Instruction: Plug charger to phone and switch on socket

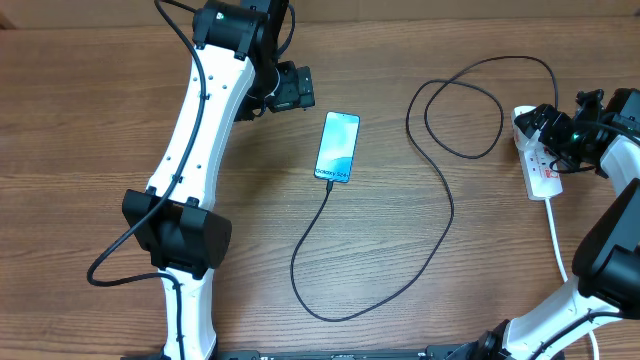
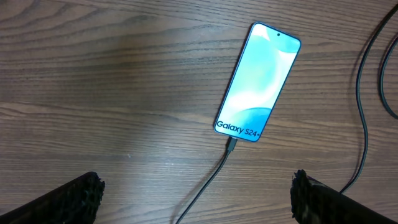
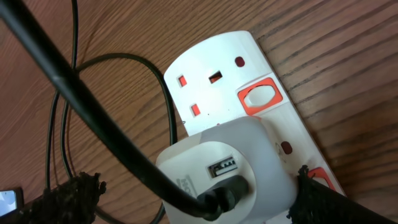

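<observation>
Overhead, the white-and-black left arm stretches from the tabletop's near edge toward its far edge. Its left gripper (image 1: 295,90) hangs with jaws wide apart, holding nothing, just left of the slim, glossy blue-teal phone (image 1: 337,147) lying flat on the wood-grain tabletop (image 1: 100,130). The thin black looping charger cable (image 1: 447,200) meets the phone's near end and curls right to the white plastic power-strip socket (image 1: 543,172) by the right edge. The right gripper (image 1: 552,126) hovers over it, fingers spread, empty, partly hiding it. The position of the red-rimmed switch (image 3: 262,98) is unreadable.
</observation>
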